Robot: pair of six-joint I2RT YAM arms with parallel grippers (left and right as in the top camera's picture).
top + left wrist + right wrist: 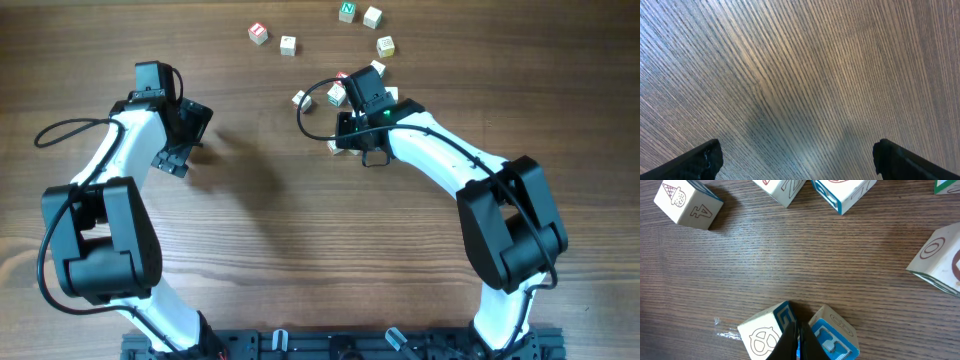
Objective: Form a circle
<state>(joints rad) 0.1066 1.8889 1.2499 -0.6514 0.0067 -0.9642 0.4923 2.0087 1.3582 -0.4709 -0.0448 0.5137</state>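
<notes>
I'm reading the right claw (pixel 799 340) as pinched shut on nothing, its tips sitting between a blue-edged cube (pixel 762 336) and its neighbour (pixel 836 332). The remaining cubes (pixel 287 44) are lying just ahead in a loose arc. The left claw (pixel 797 160) is gaping wide over the table (pixel 800 75), well apart from them.

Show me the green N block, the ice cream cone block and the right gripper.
green N block (pixel 347 11), overhead view, its lettered top face.
ice cream cone block (pixel 686 204), right wrist view, middle, where the cone face meets the 4 face.
right gripper (pixel 797 326), right wrist view, at its shut fingertips.
</notes>
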